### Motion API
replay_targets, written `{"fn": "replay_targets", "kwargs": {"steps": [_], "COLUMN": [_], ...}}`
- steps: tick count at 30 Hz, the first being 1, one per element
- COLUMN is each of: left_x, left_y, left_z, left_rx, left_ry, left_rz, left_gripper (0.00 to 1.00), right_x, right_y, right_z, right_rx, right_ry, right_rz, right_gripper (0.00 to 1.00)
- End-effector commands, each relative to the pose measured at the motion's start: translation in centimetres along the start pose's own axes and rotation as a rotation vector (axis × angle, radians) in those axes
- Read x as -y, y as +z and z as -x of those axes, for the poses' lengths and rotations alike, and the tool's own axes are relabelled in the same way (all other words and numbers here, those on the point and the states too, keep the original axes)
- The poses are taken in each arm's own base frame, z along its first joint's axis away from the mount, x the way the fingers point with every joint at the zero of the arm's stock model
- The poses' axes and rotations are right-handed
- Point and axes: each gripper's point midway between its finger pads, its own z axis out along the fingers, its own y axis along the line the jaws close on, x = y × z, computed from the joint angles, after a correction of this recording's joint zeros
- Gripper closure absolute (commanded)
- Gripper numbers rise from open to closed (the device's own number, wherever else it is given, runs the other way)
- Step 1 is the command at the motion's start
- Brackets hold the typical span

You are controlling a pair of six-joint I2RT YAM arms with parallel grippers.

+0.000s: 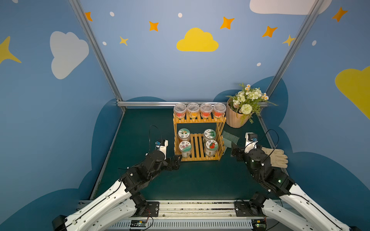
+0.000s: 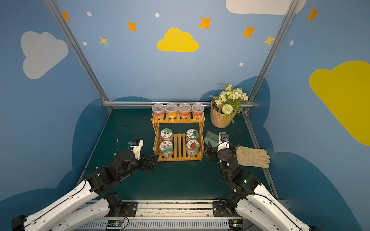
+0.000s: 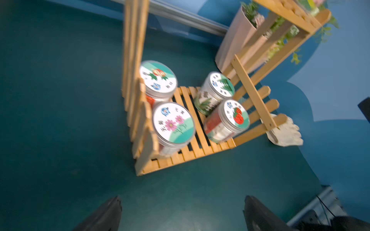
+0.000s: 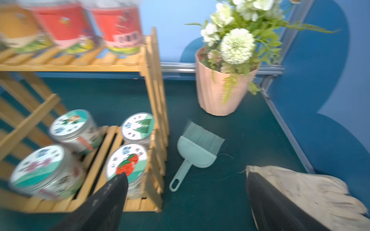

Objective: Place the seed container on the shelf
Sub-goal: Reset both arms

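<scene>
The shelf (image 1: pixel 197 148) of tan wooden slats stands mid-table in both top views. Its lower tier holds several silver-lidded seed containers; the one with a strawberry lid (image 1: pixel 211 145) (image 4: pixel 127 163) stands upright at the front right corner. Several clear tubs (image 1: pixel 206 110) line the upper tier. My right gripper (image 1: pixel 233 153) (image 4: pixel 186 177) is open and empty, just right of the shelf, apart from the strawberry jar. My left gripper (image 1: pixel 177 160) (image 3: pixel 183 202) is open and empty over the mat at the shelf's front left corner.
A pink flowerpot (image 1: pixel 236 118) with white flowers stands at the back right. A small teal brush lies between shelf and right arm. A beige glove (image 1: pixel 277 158) lies under the right wrist. Metal rails (image 1: pixel 148 103) edge the green mat.
</scene>
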Motion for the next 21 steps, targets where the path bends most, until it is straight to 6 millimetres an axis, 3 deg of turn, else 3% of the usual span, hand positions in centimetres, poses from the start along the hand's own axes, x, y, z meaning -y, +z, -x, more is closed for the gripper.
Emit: {"fn": "replay_targets", "kwargs": {"steps": [1,4,9,15,21], "left_x": [-3.2,-7.5,-12.4,-17.1,-17.5], "left_y": [-0.2,0.4,0.4,0.5,2.9], "left_z": [2.3,4.2,6.8,6.5,5.4], "left_rx": [0.061,0.096,0.201,0.237,0.233], "left_ry": [0.045,-0.008,-0.070,-0.017,0.072], "left_rz": [0.120,0.283,0.410,0.574,0.534], "left_gripper": [0.00,0.00,0.00,0.00,0.00], "right_x": [3.1,6.4,10.2,9.0,8.2], "right_y": [2.9,5.8,8.3,10.7,12.7], "right_z": [-2.1,-5.3,-7.8,-9.0,-9.8], "right_rx": [-0.070,-0.197,-0.290,-0.298,-0.310], "right_ry": [0.047,0.215,0.261,0.115,0.027], "right_rz": [-0.094,-0.157,-0.288,-0.204,-0.152], "right_gripper": [0.02,0.02,0.02,0.02,0.02]}}
